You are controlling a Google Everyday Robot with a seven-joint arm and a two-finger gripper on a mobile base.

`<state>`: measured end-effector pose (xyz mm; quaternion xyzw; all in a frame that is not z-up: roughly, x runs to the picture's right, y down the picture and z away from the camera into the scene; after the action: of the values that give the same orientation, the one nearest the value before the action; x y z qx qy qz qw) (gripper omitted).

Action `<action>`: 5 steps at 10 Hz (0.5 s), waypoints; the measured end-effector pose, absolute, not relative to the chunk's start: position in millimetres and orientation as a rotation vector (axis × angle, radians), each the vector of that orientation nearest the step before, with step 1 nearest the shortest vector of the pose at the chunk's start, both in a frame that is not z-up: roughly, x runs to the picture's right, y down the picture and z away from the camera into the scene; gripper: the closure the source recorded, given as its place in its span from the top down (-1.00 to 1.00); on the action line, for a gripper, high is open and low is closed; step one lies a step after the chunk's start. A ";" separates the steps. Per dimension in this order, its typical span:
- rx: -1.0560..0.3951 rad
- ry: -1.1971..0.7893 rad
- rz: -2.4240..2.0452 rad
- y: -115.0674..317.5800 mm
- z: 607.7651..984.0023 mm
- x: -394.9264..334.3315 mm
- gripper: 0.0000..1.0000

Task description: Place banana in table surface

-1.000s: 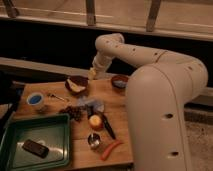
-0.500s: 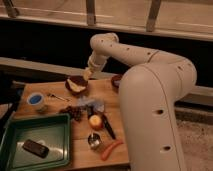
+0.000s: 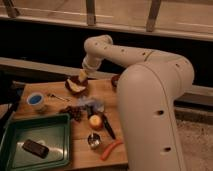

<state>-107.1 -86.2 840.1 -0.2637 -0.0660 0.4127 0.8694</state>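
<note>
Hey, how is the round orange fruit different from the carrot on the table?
The orange is round and yellow-orange; the carrot is long, thin and redder. The orange sits mid-table; the carrot lies at the near edge, by a small metal cup. Both rest on the wooden table, outside the green tray. The gripper is away from both, over the maroon bowl.

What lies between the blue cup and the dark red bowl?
A thin utensil lies there in the camera view; the gripper is over the bowl.
</note>
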 end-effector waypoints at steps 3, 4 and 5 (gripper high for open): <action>-0.581 -0.195 0.810 -82.1 848.6 -147.7 0.26; -0.603 -0.219 0.803 -80.9 855.6 -156.6 0.26; -0.612 -0.231 0.805 -81.3 861.4 -161.4 0.26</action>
<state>-161.4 -81.3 861.4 -0.2924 -0.1103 0.3847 0.8685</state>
